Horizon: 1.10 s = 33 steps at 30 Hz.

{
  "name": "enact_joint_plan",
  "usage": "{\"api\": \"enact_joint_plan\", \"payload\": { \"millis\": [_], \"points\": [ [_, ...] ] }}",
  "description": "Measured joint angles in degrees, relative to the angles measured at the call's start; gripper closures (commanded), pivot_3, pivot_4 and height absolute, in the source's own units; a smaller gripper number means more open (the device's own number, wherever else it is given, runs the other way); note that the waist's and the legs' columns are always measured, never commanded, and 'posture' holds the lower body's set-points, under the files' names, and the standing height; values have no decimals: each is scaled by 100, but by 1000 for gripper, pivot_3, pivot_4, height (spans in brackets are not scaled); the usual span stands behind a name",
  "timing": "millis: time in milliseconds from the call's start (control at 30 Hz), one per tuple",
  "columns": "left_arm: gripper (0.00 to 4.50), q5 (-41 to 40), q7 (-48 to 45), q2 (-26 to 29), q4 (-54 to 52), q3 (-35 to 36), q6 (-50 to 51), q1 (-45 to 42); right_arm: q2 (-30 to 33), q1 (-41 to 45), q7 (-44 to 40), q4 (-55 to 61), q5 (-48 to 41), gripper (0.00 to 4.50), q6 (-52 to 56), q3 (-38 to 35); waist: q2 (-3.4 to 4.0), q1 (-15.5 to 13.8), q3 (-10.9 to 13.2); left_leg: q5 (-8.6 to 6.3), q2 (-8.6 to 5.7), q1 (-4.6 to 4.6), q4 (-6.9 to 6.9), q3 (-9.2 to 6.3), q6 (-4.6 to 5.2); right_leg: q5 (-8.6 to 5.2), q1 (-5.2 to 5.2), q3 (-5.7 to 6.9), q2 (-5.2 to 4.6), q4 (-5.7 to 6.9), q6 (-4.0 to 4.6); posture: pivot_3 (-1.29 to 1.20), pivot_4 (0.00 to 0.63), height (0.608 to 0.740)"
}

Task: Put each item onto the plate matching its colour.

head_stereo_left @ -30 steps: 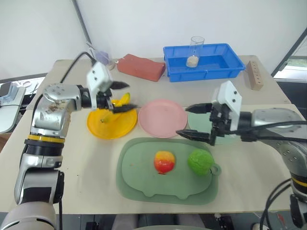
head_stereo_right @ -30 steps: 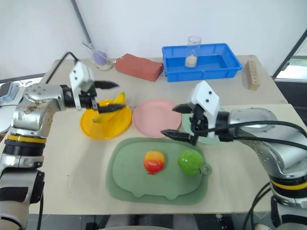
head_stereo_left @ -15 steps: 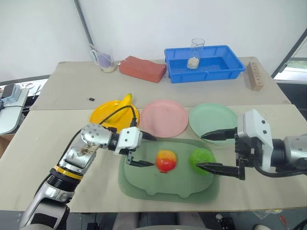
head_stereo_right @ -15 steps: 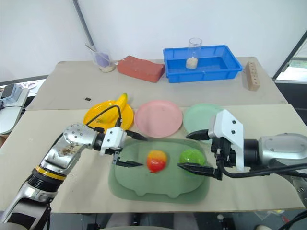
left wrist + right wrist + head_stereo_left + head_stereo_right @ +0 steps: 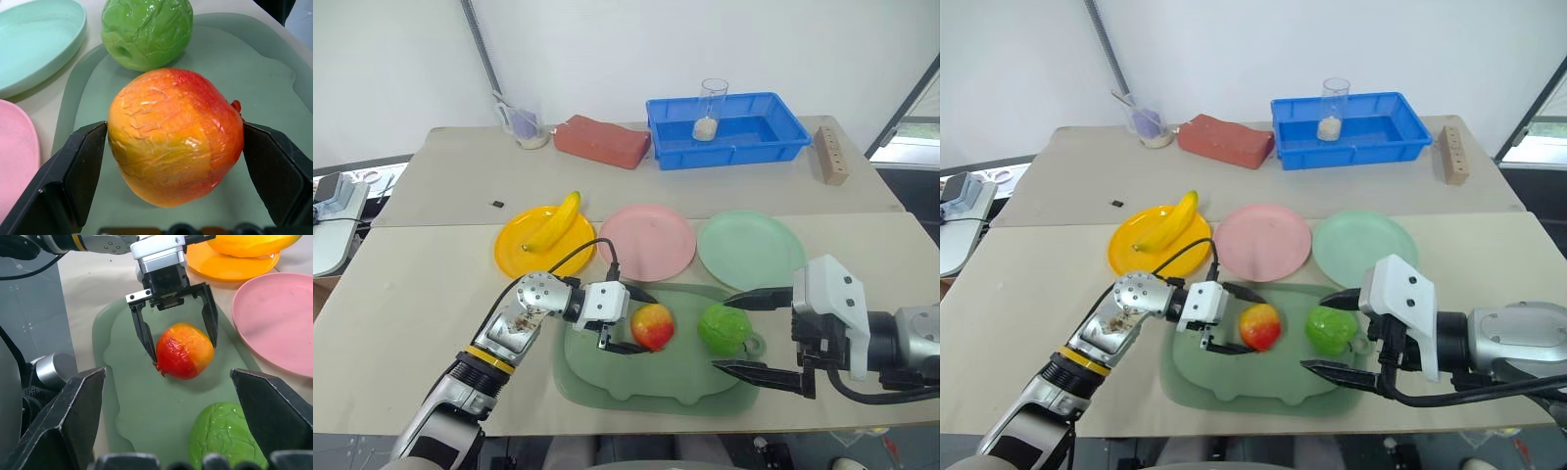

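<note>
One red-and-yellow round fruit [image 5: 652,327] on the dull-green tray [image 5: 607,372], left of the green fruit [image 5: 723,328], sits between the left tool's [image 5: 636,321] narrowing jaws; likely light, rigid, glossy-slippery, best gripped across its middle; right tool [image 5: 752,334] wide, empty.

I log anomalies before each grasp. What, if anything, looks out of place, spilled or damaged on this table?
Nothing looks spilled or damaged. Two oddities: the banana overhangs the far rim of the yellow plate, and a small black scrap lies on the table behind it. The red-and-yellow fruit and green fruit sit on the dull-green tray.
</note>
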<state>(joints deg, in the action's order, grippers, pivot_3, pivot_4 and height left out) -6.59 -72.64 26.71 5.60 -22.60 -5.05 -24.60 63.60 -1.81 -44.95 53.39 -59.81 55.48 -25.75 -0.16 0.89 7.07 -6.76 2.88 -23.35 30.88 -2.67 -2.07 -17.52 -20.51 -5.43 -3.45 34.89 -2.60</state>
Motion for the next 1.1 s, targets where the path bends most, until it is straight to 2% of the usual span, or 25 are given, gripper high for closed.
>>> {"api": "enact_joint_plan", "payload": {
  "millis": [67,267,333,533,667,800,867,900,1100],
  "points": [
    [1404,-6,-12,-27,0,-13,0,1,2,1,18,-1,-3,0,-5,1,0,-2,0,0,0,0,0,0,0,0,1,0,0,0,0,0,150,740],
    [1405,-16,-74,29,6,-10,34,-38,4,43,80,-33,-10,0,-16,16,0,-1,0,0,0,1,0,-2,0,0,2,2,0,1,0,0,150,740],
    [1405,-31,-80,60,242,55,155,-334,4,172,176,-127,-34,0,-18,24,-1,-1,0,0,0,-1,2,-4,0,0,-1,6,1,4,0,0,150,740],
    [1405,-39,544,-259,1608,782,239,-1523,-249,974,795,-513,-69,0,-59,395,-1,-2,0,1,-6,-5,6,-12,0,1,7,11,-1,-1,-3,0,150,740],
    [1405,277,1370,-825,2797,814,171,-2068,-519,1503,1226,-770,367,0,-112,1123,-1,-3,0,4,-8,-10,3,-18,6,5,7,11,6,2,-18,0,150,740],
    [1405,685,1935,-1008,3572,799,-160,-2295,-821,1786,1513,-951,700,0,-117,1538,1,27,-1,31,-7,-10,-6,-32,50,21,21,4,19,14,-58,0,150,740],
    [382,775,2028,-1066,3753,792,-320,-2301,-931,1836,1585,-991,808,0,-117,1651,2,23,-1,32,-6,-10,-13,-36,52,18,20,3,22,15,-61,0,150,740],
    [65,788,2017,-1074,3804,792,-376,-2300,-965,1844,1614,-995,848,0,-117,1671,3,18,-2,32,-6,-11,-14,-35,52,16,19,3,24,17,-61,0,150,740],
    [23,762,1913,-1056,3811,914,-484,-2309,-1077,1844,1679,-991,944,0,-116,1742,4,9,-2,31,-5,-8,-9,-32,50,4,12,5,20,15,-43,0,150,740]
  ]
}}
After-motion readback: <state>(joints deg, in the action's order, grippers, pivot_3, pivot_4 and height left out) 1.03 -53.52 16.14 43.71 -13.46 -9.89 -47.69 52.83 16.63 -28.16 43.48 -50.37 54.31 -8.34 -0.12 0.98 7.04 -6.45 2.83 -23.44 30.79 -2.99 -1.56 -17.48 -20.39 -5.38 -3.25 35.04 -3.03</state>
